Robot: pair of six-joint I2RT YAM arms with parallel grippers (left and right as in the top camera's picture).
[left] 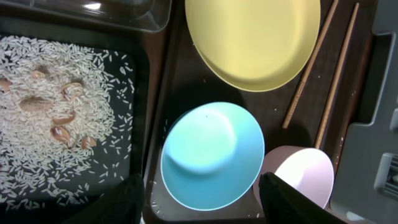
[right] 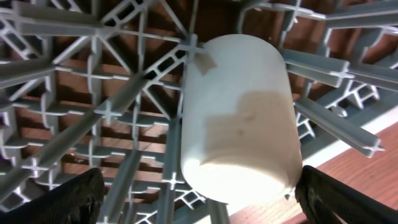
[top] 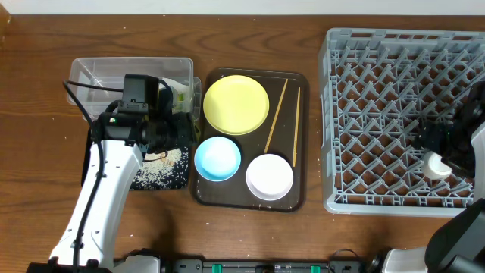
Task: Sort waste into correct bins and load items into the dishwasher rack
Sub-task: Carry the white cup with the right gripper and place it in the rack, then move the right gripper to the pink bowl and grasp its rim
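Cup (right: 239, 118) between grey rack (top: 402, 203) pegs

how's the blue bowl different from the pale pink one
The light blue bowl is vivid blue; the pale pink bowl looks almost white. The light blue bowl sits toward the serving tray's left side, the pale pink bowl lower right, by the chopsticks. Both are round, empty, upright and similar in size.
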